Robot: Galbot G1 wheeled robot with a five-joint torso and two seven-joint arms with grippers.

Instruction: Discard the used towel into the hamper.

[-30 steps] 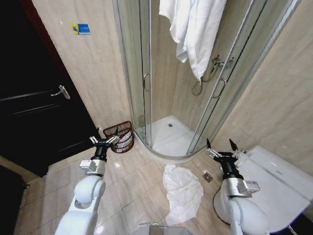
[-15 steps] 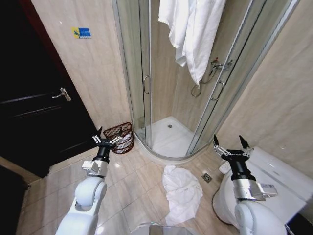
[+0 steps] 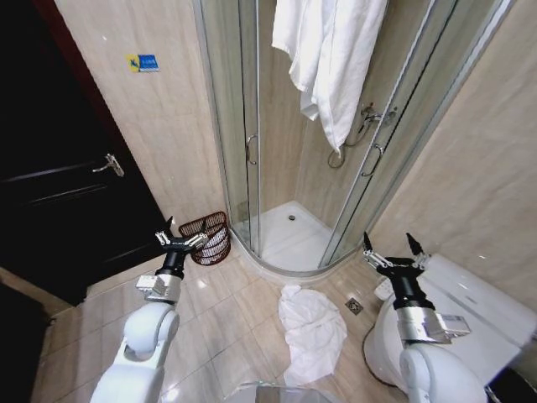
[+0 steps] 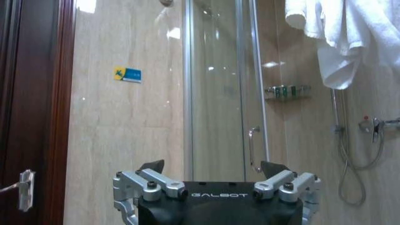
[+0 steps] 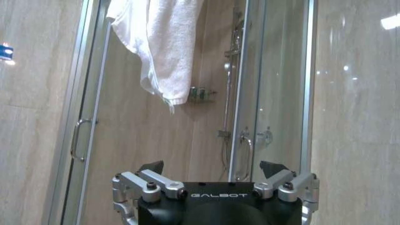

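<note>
Floor (image 3: 222, 323): glossy beige tiles, seen from the head view.
Towel (image 3: 313, 329): white, crumpled, lying flat on the tiles at about 5 o'clock from the view's centre.
Hamper (image 3: 209, 237): dark reddish-brown, standing on the floor at 9 o'clock, against the wall, just beside the shower's glass.
Drain (image 3: 355, 307): small square grate in the tiles, at 3 o'clock of the towel.
Shower tray (image 3: 289, 235): white, raised, at 12 o'clock of the towel.
</note>
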